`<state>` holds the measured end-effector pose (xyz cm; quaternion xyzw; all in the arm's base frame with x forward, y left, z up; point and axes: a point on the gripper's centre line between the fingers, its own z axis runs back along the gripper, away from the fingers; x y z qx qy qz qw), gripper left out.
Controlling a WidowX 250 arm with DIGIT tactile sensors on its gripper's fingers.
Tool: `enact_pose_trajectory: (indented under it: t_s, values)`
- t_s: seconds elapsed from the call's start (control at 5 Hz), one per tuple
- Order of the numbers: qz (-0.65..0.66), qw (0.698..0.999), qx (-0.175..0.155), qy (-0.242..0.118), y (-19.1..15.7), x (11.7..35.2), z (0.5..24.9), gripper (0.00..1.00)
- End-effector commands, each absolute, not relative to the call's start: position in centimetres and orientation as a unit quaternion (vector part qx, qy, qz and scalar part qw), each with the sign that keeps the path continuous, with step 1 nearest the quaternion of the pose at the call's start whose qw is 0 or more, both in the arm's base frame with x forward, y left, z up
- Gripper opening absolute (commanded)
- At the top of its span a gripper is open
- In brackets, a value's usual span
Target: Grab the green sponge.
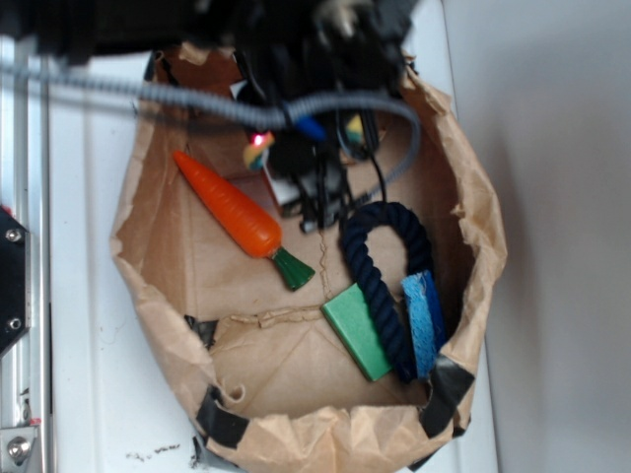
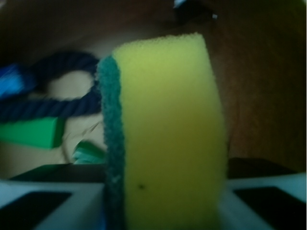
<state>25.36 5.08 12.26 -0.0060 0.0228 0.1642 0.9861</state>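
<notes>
A robot laboratory test bench: a white tabletop fills the frame, a bolted aluminium frame rail runs down the left edge, and cabled robot hardware at upper centre overhangs a taped brown paper bag holding toy props.

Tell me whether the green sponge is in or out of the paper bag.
In. The green sponge is between the gripper's fingers, inside the bag.

Black arm, grey ribbed cable, red light, pale pincer fingers
</notes>
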Motion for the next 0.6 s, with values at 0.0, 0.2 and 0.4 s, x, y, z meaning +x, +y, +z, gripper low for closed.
enact_pose_trajectory:
  t_s: [0.0, 0.2, 0.4]
  values:
    - [0.121, 0.992, 0.02, -0.033, 2.77, 24.71, 16.99, 0.0]
    - [0.137, 0.99, 0.007, -0.043, 2.95, 25.25, 17.47, 0.0]
    - [0.141, 0.987, 0.02, -0.077, 3.01, 25.1, 17.94, 0.0]
